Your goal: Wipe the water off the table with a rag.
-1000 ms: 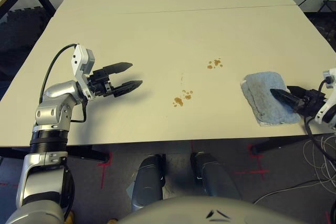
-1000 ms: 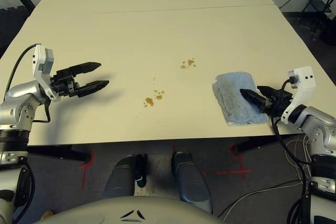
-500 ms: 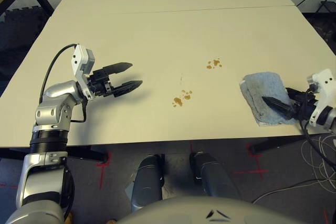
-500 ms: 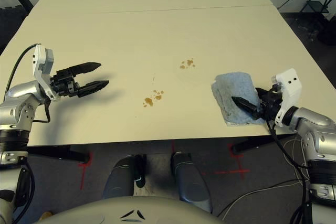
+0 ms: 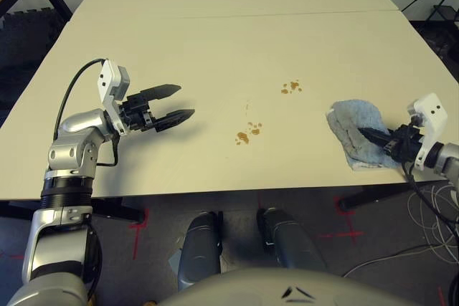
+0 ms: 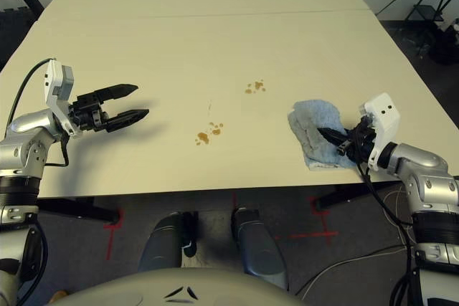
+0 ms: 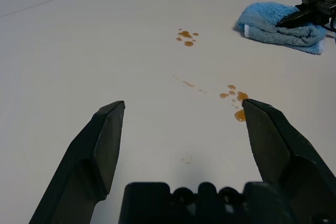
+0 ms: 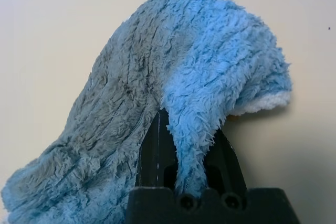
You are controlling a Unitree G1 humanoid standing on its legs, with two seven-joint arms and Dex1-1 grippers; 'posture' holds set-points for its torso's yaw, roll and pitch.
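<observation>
— Where's the right gripper (image 6: 328, 135)?
— Low at the table's (image 5: 215, 48) right edge, pinching the bunched rag (image 5: 355, 132).
— The left gripper (image 5: 179, 102)?
— Hovering spread apart, well left of the water (image 5: 247, 132).

We count one rag (image 5: 356, 134), pinched in our right gripper (image 5: 370, 135). Two clusters of water spots (image 5: 248, 133) on one table (image 5: 215, 48), ahead of our left gripper (image 5: 176, 102), two grippers total.
</observation>
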